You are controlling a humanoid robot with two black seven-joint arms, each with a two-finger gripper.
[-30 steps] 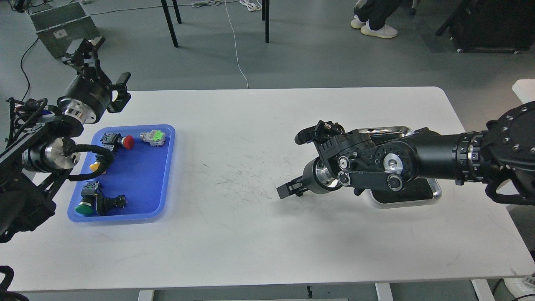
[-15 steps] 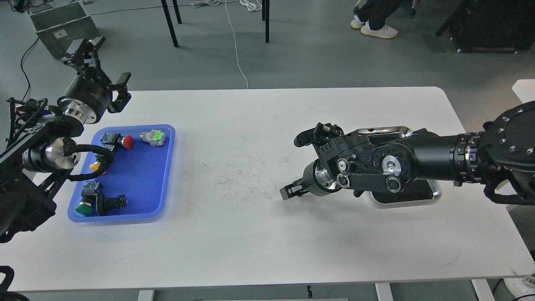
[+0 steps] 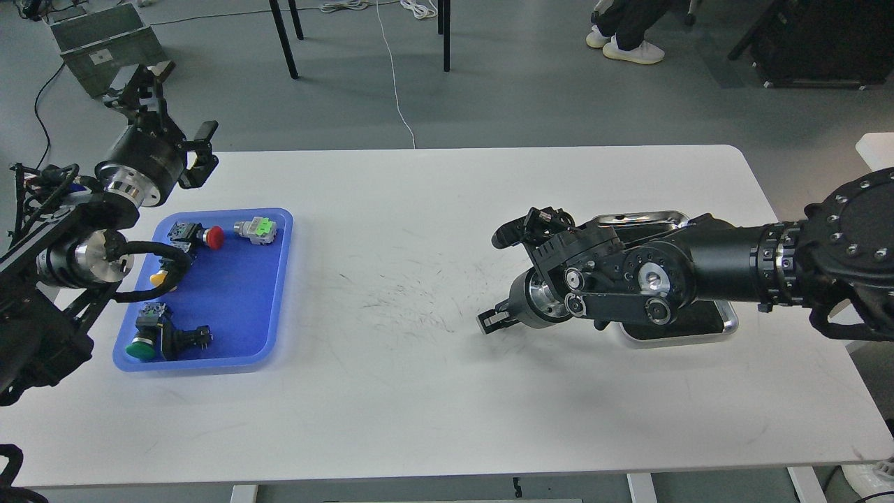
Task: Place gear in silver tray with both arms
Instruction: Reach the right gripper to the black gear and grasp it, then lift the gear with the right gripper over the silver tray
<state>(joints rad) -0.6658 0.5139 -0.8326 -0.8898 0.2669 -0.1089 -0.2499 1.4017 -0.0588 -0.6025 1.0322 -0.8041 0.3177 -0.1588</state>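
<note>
Silver tray: shiny rectangular steel tray (image 3: 726,324) w/ rounded corners, raised rim, dark bottom – sits on the right part of the white table (image 3: 433,391), mostly hidden under the right arm; only its far rim and near-right corner show. What lies inside cannot be told.

Right arm: thick black jointed arm (image 3: 726,262) w/ silver wrist disc comes in from the right edge and lies across the tray, forearm pointing left.

Right gripper: black claw (image 3: 492,320) at the arm's far end, low over bare tabletop just left of the tray, pointing left. Seen small and dark – cannot tell whether its fingers are apart or together; nothing visible in them.

Blue tray: blue plastic rectangular tray (image 3: 241,349) on the left part of the table, well apart from the steel tray. Holds small switch parts: red-capped button (image 3: 211,237), grey part w/ green top (image 3: 257,229), green-capped button (image 3: 141,347), black part (image 3: 187,339), yellow piece (image 3: 159,279) partly behind a cable.

Left arm: black arm (image 3: 77,244) w/ looped cables enters from the left edge, over the blue tray's left side.

Left gripper: black claw (image 3: 171,105) raised beyond the table's far-left corner, fingers spread apart, holding nothing.

Background: grey floor, chair legs, white cable, a person's white shoes (image 3: 632,47) at top.
</note>
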